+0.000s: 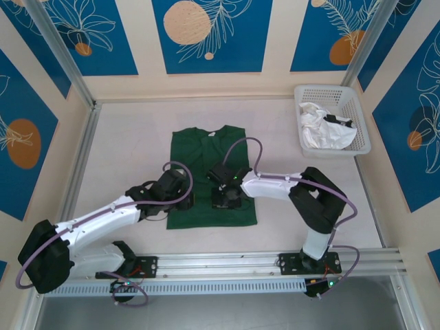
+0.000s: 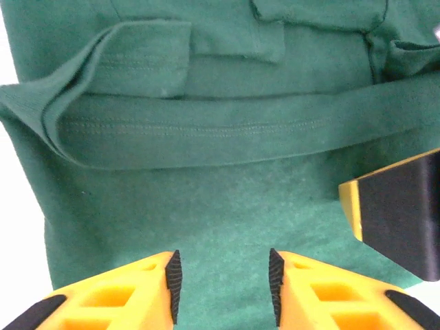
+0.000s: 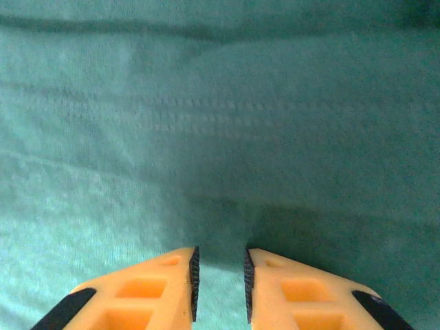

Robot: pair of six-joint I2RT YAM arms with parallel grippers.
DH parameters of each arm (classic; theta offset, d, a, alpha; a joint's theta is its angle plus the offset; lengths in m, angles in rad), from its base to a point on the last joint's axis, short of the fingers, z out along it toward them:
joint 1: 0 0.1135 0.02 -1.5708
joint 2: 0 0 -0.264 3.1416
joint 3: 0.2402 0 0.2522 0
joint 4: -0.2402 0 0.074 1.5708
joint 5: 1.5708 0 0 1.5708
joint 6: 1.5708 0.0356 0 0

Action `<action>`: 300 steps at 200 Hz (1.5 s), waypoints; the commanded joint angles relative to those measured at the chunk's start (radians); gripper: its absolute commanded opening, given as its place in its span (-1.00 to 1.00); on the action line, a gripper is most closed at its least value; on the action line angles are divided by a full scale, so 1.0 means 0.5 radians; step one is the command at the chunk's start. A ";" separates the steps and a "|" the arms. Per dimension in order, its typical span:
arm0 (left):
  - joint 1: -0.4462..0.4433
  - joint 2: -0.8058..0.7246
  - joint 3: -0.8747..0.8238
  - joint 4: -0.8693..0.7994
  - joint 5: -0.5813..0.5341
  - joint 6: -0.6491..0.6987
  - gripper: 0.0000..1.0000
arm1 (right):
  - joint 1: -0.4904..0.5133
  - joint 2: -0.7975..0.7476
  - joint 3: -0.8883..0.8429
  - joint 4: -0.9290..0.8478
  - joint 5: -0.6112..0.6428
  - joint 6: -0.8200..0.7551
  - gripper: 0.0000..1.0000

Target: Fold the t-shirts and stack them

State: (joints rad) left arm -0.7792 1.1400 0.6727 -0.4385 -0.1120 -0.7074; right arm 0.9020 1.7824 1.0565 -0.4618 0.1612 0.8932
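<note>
Your green t-shirt lies flat in the middle of the table, neck toward the top of the frame. Its sides are folded in, so it reads as a tall rectangle. Your left gripper sits at the shirt's lower left edge. Your right gripper is over the lower middle of the shirt, just beside the left one.

From your left wrist camera, the left gripper has its fingers clearly apart. Flat green cloth shows in the gap and nothing is pinched. A folded band with a stitched hem crosses the upper half of that frame, bunched into a loose loop at the upper left. One finger of your right gripper comes in at the right edge, close above the cloth.

From your right wrist camera, the right gripper has its fingers a narrow gap apart. The green cloth runs smooth beneath them, with no fold raised between the pads, so it grips nothing that you can see.

The white t-shirt is crumpled inside the white basket at the upper right of the top view, well apart from both arms. A dark mark shows on its right side.
</note>
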 commanded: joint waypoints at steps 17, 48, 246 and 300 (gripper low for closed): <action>0.038 -0.069 0.034 -0.057 -0.141 0.051 -0.17 | -0.067 0.104 0.181 -0.118 0.113 -0.076 -0.48; 0.070 -0.102 0.011 -0.066 -0.140 0.079 -0.14 | -0.136 0.162 0.289 -0.157 0.101 -0.132 -0.48; 0.469 0.647 0.358 0.223 0.288 0.244 -0.17 | -0.568 -0.420 0.142 -0.166 -0.104 -0.516 -0.42; 0.571 0.828 0.458 0.187 0.223 0.339 -0.28 | -0.724 -0.421 -0.073 -0.031 -0.421 -0.642 -0.46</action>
State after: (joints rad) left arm -0.5285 1.5257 0.8673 -0.3428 0.0002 -0.5766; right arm 0.5846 1.5379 1.0611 -0.5163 0.0650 0.6205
